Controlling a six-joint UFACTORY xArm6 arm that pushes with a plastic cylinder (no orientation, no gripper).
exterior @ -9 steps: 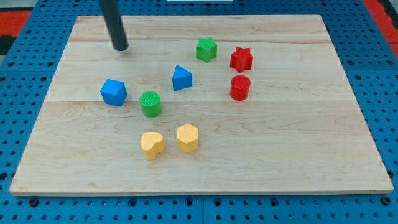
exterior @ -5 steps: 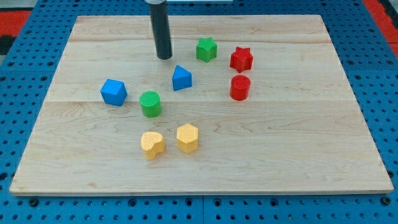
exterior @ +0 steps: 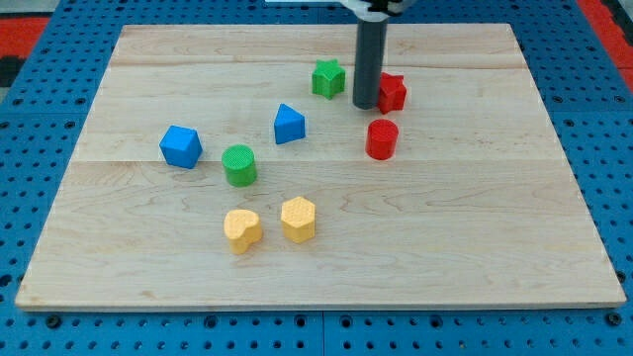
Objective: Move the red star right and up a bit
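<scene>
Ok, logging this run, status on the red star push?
My tip at the red star's left edge, between it and green star. Red cylinder just below. Nothing up-right of it.

A pale wooden board (exterior: 475,247) lies on a blue pegboard surface (exterior: 40,326). Far on the board sits a green star (exterior: 328,78); nearer, toward the right, a red cylinder (exterior: 382,139). At mid-board — a blue triangular block (exterior: 289,124), a green cylinder (exterior: 239,165) and, furthest left, a blue cube-like block (exterior: 181,146). Nearest stand a yellow heart (exterior: 242,230) and a yellow hexagonal block (exterior: 298,219) — side by side, just apart.
</scene>
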